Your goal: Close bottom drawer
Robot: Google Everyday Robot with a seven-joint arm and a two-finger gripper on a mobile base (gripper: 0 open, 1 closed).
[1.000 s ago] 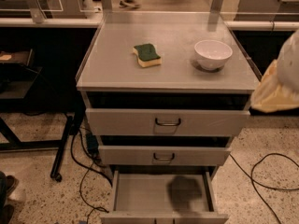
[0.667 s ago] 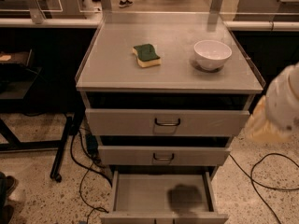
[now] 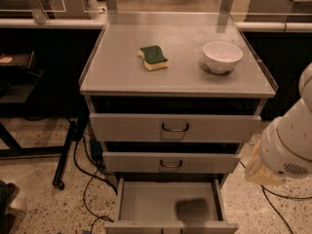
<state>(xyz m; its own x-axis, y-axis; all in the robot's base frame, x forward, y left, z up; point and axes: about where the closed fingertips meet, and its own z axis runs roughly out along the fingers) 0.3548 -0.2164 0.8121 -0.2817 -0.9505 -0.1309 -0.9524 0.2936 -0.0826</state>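
The bottom drawer of the grey metal cabinet is pulled far out towards me. Its plain grey inside is empty, with a dark shadow on the floor at the right, and its narrow front panel lies at the picture's lower edge. My white arm hangs at the right edge, beside the cabinet's right side at the height of the middle drawer. My gripper is in view, at the arm's lower end.
The top drawer and middle drawer stand slightly out. A green-and-yellow sponge and a white bowl sit on the cabinet top. Cables lie on the floor at left, and a black table leg stands nearby.
My arm has moved down along the right edge, from the level of the cabinet top to beside the middle drawer. The drawers have not moved.
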